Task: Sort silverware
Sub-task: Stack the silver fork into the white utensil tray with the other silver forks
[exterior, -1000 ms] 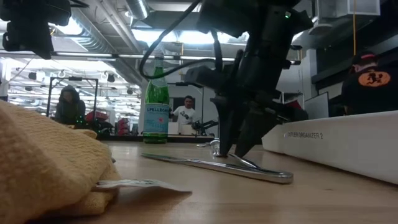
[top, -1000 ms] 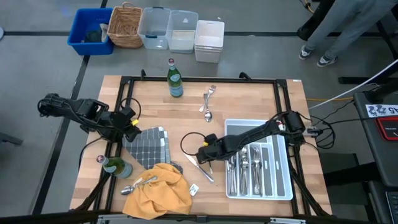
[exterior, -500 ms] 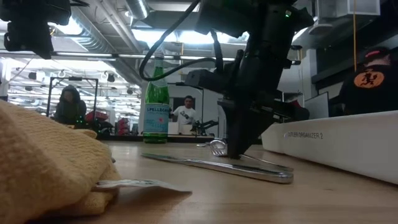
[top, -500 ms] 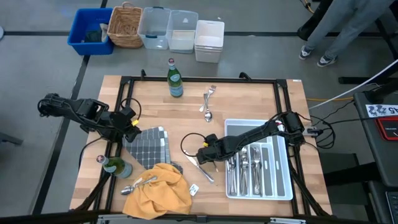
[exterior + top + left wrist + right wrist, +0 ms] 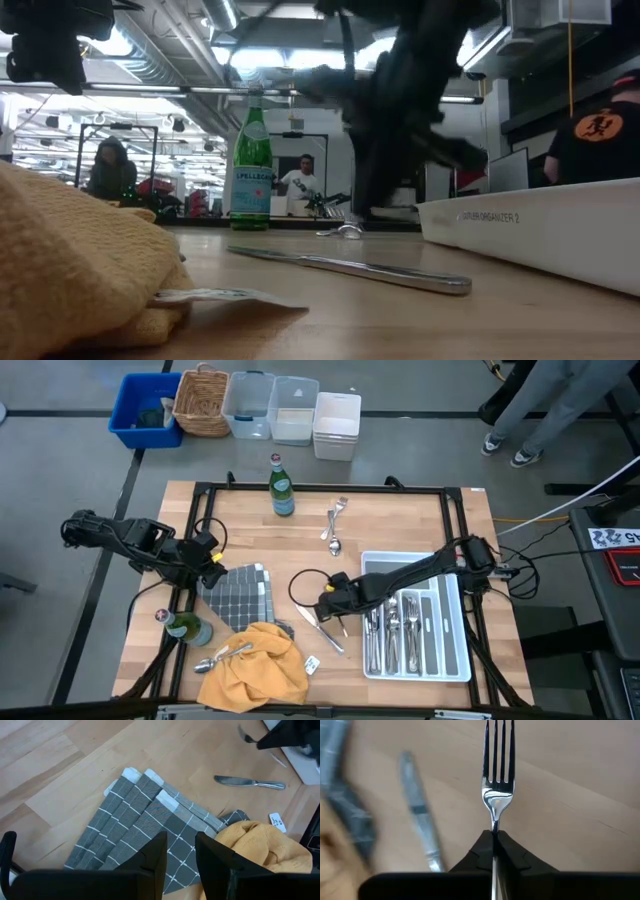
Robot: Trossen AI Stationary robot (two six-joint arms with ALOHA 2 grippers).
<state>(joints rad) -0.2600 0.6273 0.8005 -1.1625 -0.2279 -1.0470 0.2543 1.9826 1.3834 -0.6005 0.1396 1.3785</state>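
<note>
**Fork pinched and lifted beside the tray**

Right gripper (image 5: 333, 606) near the middle of the surface, just off the left wall of the white tray (image 5: 455, 660). Fingers, spread a second ago over the cutlery lying there, now clenched on the neck of a fork (image 5: 497, 785), tines pointing away from the wrist. Seen from table height, raised clear of the wood, no longer planted beside the knife (image 5: 350, 268). Likely meaning: pick made, carry to the fork slot of the tray next.

Knife left flat on the surface between the yellow cloth (image 5: 253, 663) and the tray. More silverware in place: a fork and spoon (image 5: 335, 528) near the far edge beside the green bottle (image 5: 282, 486), a spoon (image 5: 222, 656) at the cloth's edge by the near left corner, several pieces already in the tray.

Left gripper (image 5: 180, 855) idle above the grey checked cloth (image 5: 238, 596) toward the left edge, fingers slightly parted, grasping nothing.

Fork handle visible past the fingers. Right arm smeared by motion in the low view. Anything under the yellow cloth unseen.
</note>
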